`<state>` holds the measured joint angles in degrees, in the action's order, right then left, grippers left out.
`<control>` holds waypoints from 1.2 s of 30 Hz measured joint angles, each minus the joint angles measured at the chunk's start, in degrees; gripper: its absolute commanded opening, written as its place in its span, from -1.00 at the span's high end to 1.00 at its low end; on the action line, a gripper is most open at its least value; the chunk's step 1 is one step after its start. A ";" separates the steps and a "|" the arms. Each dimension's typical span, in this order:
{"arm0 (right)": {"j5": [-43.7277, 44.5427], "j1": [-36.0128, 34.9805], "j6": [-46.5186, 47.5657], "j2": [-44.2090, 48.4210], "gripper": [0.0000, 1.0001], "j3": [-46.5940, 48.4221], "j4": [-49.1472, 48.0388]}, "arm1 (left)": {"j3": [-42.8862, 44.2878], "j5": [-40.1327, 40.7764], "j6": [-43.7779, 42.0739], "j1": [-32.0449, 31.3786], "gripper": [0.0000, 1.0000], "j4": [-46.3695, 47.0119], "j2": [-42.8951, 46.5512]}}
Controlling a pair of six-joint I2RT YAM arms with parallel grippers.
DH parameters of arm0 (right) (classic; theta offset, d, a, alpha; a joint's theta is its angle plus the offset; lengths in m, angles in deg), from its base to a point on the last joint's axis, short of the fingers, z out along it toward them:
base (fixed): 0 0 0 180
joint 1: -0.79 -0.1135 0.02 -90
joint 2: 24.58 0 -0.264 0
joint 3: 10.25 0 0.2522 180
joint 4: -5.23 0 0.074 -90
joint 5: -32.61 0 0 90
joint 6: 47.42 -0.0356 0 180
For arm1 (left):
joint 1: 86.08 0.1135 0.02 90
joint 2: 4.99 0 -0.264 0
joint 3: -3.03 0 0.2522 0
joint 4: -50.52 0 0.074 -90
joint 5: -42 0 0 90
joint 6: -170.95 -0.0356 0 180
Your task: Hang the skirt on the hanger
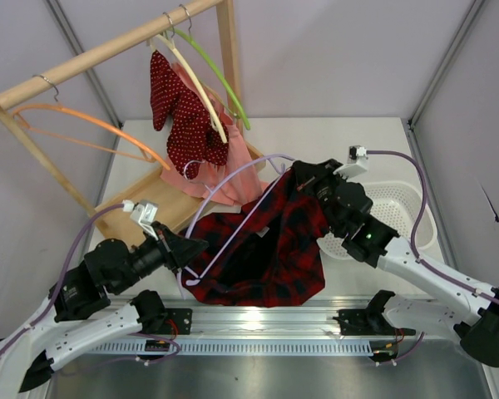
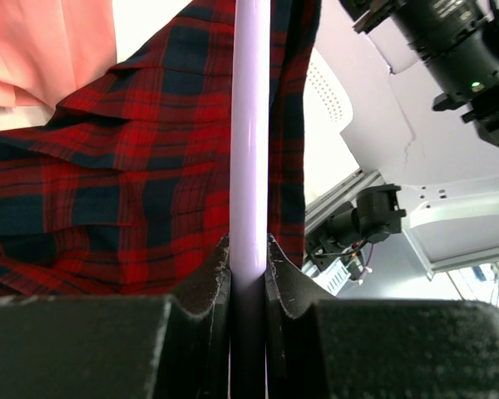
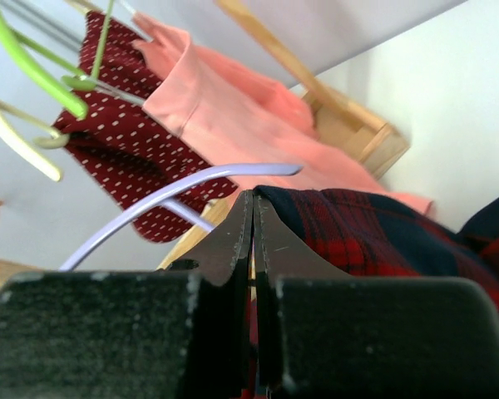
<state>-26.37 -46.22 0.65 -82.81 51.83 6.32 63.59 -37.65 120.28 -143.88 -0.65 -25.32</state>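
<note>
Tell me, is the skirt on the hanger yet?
Not yet. Done: both are gripped. The left end effector is clamped on the lavender hanger, and the right end effector pinches the plaid skirt by its edge. In hand: the hanger's bar lies across the skirt. Left: getting the skirt onto it; most of it lies bunched on the table.
</note>
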 measured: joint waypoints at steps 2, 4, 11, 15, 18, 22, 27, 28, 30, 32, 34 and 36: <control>1.29 -0.15 1.55 -0.42 1.00 0.02 -0.50 | 0.02 0.00 0.24 0.00 0.99 0.02 0.44; 2.32 -0.31 2.82 -0.94 1.00 0.02 -1.18 | 0.02 0.02 0.31 0.00 1.00 0.02 0.81; 5.27 -1.33 6.40 -3.32 1.00 0.02 -4.81 | 0.00 0.00 0.59 0.00 1.00 0.02 1.77; 6.86 -2.58 8.79 -5.18 1.00 0.02 -7.67 | 0.00 0.02 0.81 0.00 1.00 0.02 1.75; 8.24 -3.61 10.73 -6.29 1.00 0.02 -9.92 | 0.02 0.00 1.09 0.00 1.00 0.02 1.77; 9.53 -4.52 12.98 -7.10 1.00 0.02 -12.59 | 0.00 0.04 1.44 0.00 1.00 0.02 1.84; 11.15 -4.94 14.97 -7.85 1.00 0.02 -15.06 | 0.00 0.22 2.03 0.00 1.00 0.02 2.93; 11.39 -5.01 15.21 -7.96 1.00 0.02 -15.28 | 0.00 0.37 2.23 0.00 0.99 0.02 3.15; 11.82 -5.09 15.72 -7.98 1.00 0.02 -15.50 | 0.02 0.92 2.29 0.00 1.00 0.00 3.54; 12.31 -5.20 16.15 -7.98 1.00 0.02 -15.54 | 0.02 1.38 2.29 0.00 0.99 -0.04 3.91; 12.76 -5.31 16.63 -7.98 1.00 0.02 -15.54 | 0.02 1.53 2.27 0.00 1.00 -0.04 4.26; 13.25 -5.33 17.20 -8.00 1.00 0.02 -15.58 | 0.02 1.46 2.27 0.00 0.99 -0.02 4.39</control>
<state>-13.12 -51.55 17.85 -90.81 51.85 -9.26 63.61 -36.19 122.55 -143.88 -0.67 -20.93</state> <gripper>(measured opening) 0.010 0.178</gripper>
